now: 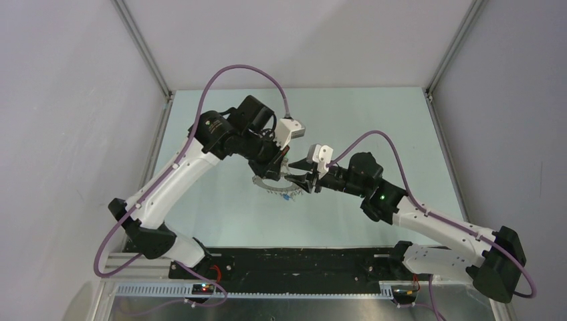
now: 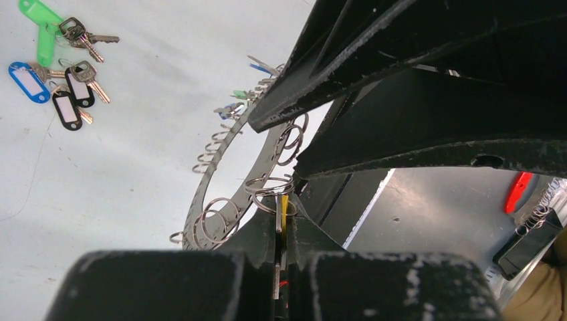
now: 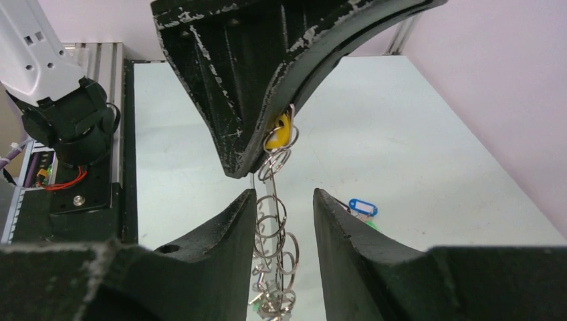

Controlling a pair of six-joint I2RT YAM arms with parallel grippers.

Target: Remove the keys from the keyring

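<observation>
The keyring point(image 1: 267, 188) is a flat grey ring fringed with small split rings, held up on edge at mid table. My left gripper point(image 1: 283, 164) is shut on its rim, with a yellow tag point(image 3: 281, 131) pinched alongside; the left wrist view shows the jaws point(image 2: 286, 200) closed on the ring's band point(image 2: 196, 210). My right gripper point(image 3: 284, 194) is open and its fingers straddle the ring edge-on without touching it. A few small keys point(image 3: 269, 304) still hang at the ring's low end. Loose keys point(image 2: 63, 70) with green, blue and dark tags lie on the table.
A blue tag point(image 3: 362, 207) lies on the table beyond my right finger. The black base rail point(image 1: 294, 262) runs along the near edge. Grey walls and frame posts point(image 1: 144, 47) close in the pale table on three sides.
</observation>
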